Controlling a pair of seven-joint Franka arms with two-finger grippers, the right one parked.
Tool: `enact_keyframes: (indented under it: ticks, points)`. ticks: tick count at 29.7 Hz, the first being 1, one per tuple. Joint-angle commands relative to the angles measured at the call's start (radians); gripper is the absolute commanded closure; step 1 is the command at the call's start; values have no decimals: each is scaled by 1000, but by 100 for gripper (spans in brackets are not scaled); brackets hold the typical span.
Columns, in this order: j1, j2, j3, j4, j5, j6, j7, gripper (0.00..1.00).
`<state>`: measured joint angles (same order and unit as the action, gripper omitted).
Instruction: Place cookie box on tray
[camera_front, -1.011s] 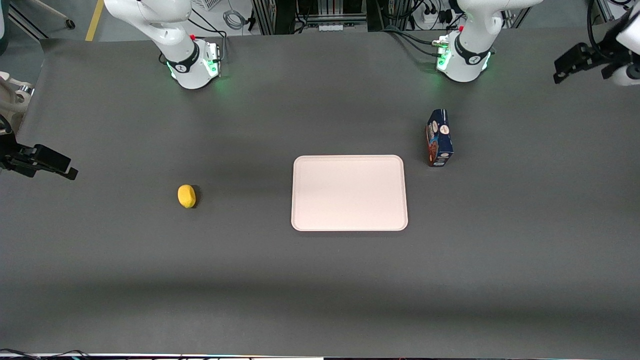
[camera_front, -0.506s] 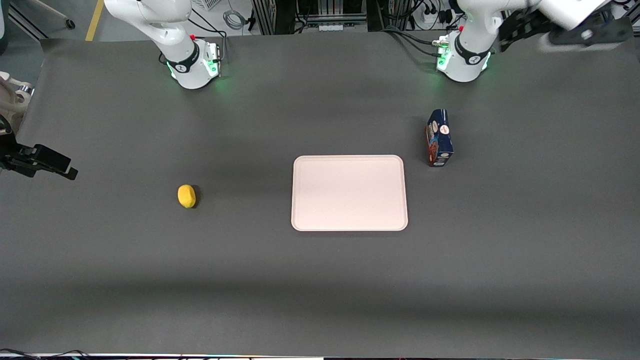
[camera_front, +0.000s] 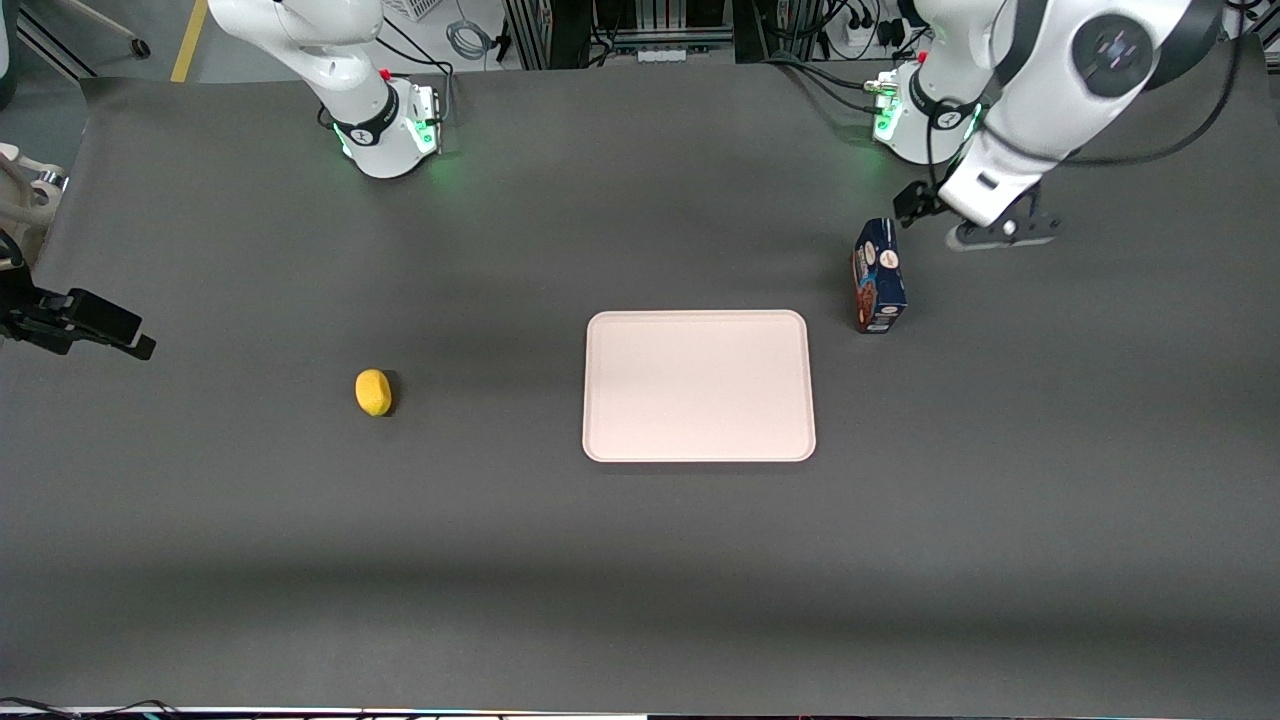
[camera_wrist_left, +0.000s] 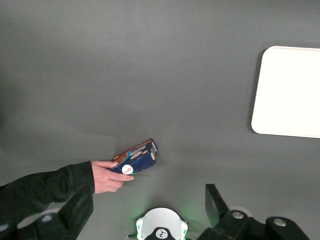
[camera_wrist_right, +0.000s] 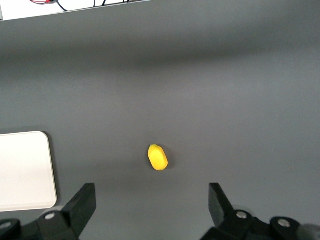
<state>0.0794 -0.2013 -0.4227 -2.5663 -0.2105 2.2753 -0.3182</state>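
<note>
approach to box; left gripper (camera_wrist_left: 145, 215) hung above the table, fingers spread wide and holding nothing.

the small dark blue cookie box (camera_front: 879, 276) lay on its side near the pale pink rectangular tray (camera_front: 699, 386), not touching it. we judged it light, stiff, crushable; grip across its narrow faces.

Table (camera_front: 300, 550): matt dark grey covering, smooth, looks like cloth or rubber sheet. Tray (camera_front: 698, 385): pale pink-white, smooth, plastic look, low sheen. Cookie box (camera_front: 879, 276): printed cardboard, slightly glossy. Gripper (camera_front: 985, 225), above table beside box: dark matt fingers (camera_wrist_left: 216, 202), glossy white plastic arm shell. Lemon-like object (camera_front: 373, 392): yellow, matt.
</note>
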Motion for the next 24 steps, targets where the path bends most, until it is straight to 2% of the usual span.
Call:
enact_keyframes:
  ticks: [1, 13, 16, 19, 24]
  points:
    - [-1, 42, -13, -44, 2, 102, -16, 0]
    - [-3, 45, -33, -141, 43, 213, -7, 0]
    - [-3, 51, -48, -144, 42, 214, -16, 14]
    - [-4, 54, -51, -146, 42, 214, -16, 42]
    - [-6, 74, -51, -146, 42, 224, -18, 82]
